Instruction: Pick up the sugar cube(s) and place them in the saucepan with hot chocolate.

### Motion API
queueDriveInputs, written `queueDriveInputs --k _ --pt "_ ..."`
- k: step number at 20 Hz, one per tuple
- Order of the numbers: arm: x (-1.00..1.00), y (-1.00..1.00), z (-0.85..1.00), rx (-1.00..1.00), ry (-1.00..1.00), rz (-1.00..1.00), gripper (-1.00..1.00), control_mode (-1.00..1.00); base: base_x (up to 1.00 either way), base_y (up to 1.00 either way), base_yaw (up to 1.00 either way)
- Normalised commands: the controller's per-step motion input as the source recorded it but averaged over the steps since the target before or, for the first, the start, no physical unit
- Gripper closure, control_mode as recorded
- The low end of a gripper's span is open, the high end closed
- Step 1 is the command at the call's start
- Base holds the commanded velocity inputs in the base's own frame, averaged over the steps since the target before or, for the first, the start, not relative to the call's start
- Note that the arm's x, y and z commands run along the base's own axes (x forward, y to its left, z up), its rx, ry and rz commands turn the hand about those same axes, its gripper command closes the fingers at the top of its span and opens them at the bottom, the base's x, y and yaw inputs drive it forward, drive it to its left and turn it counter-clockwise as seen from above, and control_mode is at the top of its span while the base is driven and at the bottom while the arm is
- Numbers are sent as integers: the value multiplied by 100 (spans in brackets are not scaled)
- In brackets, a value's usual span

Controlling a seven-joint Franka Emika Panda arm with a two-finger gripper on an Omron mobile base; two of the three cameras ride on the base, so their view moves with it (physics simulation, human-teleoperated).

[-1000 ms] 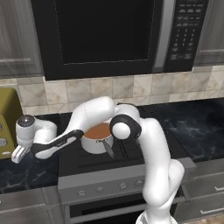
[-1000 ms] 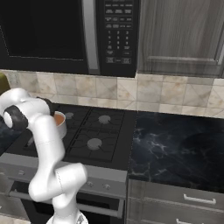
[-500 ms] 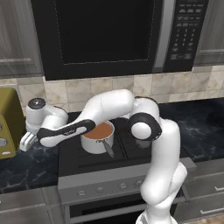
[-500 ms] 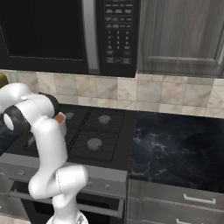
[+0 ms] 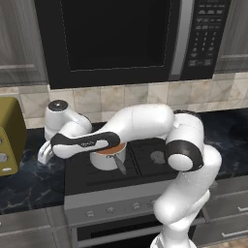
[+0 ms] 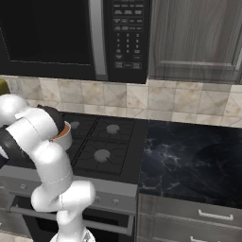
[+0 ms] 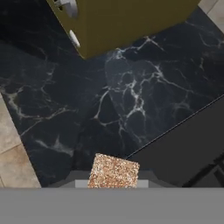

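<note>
1. Over the black marble counter (image 7: 131,100) left of the stove (image 5: 145,160), my gripper (image 5: 44,154) hangs low, with my forearm reaching leftward across the cooktop in the left base view.
2. Sugar cube (image 7: 113,171): a speckled tan block sits at the bottom centre of the hand view, right where my fingertips rise. It appears to sit between them, but the fingers themselves are hidden there, so I cannot tell whether they are clamped on it or standing apart.
3. Saucepan (image 5: 107,156): a small silver pan stands on the front left burner, directly under my forearm. Reddish-brown liquid shows inside it, and its dark handle points toward the front edge of the stove. In the right base view the saucepan (image 6: 64,134) is partly hidden behind my arm.
4. Toaster (image 5: 9,135): a large yellow-olive unit stands on the counter at the far left, well apart from the saucepan. In the hand view the toaster (image 7: 127,22) takes up the top of the picture, with a pale knob and lever visible on its face.
5. Stove edge: in the hand view the dark cooktop meets the marble along a thin line at the lower right, just beside the sugar cube.
6. Microwave (image 5: 126,38): a black unit is mounted above the stove, its keypad on the right.
</note>
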Motion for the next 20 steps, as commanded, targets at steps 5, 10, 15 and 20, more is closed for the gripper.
queueDriveInputs --k 5,10,15,20 --pt "-12 -53 47 0 0 0 100 -100 0 0 0" --pt "-12 -47 57 0 1 0 100 -100 0 0 0" --pt "-2 -58 47 0 3 0 100 -100 0 0 0" --pt "-16 -87 29 0 0 -1 100 -100 0 0 0"
